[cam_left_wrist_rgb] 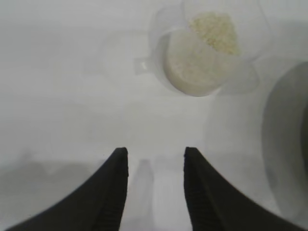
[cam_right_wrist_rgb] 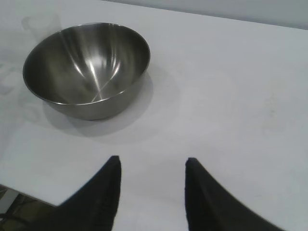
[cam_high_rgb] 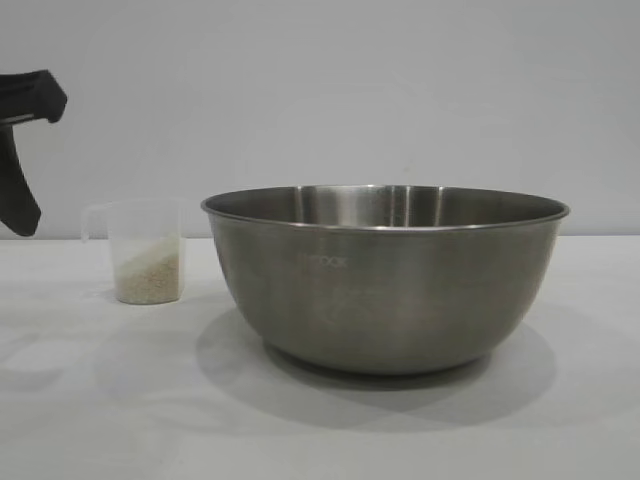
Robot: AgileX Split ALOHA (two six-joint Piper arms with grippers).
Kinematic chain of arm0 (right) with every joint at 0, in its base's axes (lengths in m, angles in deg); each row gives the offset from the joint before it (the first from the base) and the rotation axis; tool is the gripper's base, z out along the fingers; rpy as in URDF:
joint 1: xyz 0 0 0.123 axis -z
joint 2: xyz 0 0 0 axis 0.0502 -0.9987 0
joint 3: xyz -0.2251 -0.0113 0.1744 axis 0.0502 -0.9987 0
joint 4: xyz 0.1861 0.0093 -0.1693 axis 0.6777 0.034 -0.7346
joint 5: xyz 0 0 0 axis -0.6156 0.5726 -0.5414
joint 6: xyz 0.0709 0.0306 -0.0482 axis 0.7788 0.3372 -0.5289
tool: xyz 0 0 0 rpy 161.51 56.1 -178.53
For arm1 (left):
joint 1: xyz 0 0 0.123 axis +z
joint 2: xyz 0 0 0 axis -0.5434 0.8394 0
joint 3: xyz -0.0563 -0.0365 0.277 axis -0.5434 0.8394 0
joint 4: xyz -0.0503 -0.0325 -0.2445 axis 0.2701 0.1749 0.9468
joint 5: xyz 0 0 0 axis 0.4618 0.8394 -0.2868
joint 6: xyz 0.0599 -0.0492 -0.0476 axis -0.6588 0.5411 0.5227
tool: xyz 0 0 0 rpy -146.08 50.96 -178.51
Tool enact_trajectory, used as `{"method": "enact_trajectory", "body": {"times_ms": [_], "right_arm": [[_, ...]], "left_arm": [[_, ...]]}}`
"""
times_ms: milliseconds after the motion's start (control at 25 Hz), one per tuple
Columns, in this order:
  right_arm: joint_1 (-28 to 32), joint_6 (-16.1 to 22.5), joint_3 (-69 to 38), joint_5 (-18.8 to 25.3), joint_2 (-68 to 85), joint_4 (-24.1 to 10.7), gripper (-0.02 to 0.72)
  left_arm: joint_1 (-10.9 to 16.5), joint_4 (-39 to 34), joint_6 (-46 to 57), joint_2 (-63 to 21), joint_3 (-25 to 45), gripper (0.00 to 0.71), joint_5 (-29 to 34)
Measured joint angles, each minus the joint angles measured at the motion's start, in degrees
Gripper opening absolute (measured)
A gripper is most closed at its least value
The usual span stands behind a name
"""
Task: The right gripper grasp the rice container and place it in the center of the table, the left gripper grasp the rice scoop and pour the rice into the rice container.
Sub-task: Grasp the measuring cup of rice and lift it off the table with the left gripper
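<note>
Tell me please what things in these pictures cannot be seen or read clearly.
- Lettering on the rice container: exterior view, too faint to read.
- Left tool: exterior view, cut off by the left edge.
- Right tool: absent from the exterior view; only its fingertips show in its wrist view.
- Rice scoop: left wrist view, blurred; handle barely visible.
- Container's inside bottom: exterior view, hidden by its own wall.
</note>
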Motion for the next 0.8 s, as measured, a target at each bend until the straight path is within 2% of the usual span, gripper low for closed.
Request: {"method": "enact_trajectory", "body": {"times_ms": [80, 200, 360, 480, 640, 800], "right_arm": [[0.0, 0.0, 0.0, 0.0, 0.0, 0.0, 0.265], [0.0, 0.0, 0.0, 0.0, 0.0, 0.0, 0.265], [0.0, 0.0, 0.0, 0.0, 0.0, 0.0, 0.265], [0.0, 0.0, 0.0, 0.0, 0.0, 0.0, 0.265], [0.0, 0.0, 0.0, 0.0, 0.0, 0.0, 0.265], [0.0, 0.0, 0.0, 0.0, 0.0, 0.0, 0.265]], "left_arm": [[0.0, -2.98, 2.56, 0.52, 0.0, 0.224, -1.36], [0.76, -14.15, 10.05, 1.29, 0.0, 0.224, -1.85], [5.89, -32.69, 23.17, 4.15, 0.0, 0.224, -1.85], [9.18, -43.87, 23.47, 5.38, 0.0, 0.224, -1.75], [9.73, -44.6, 13.56, 5.63, 0.0, 0.224, -3.18], [9.73, -37.23, 2.96, 7.75, 0.0, 0.224, -6.88]]}}
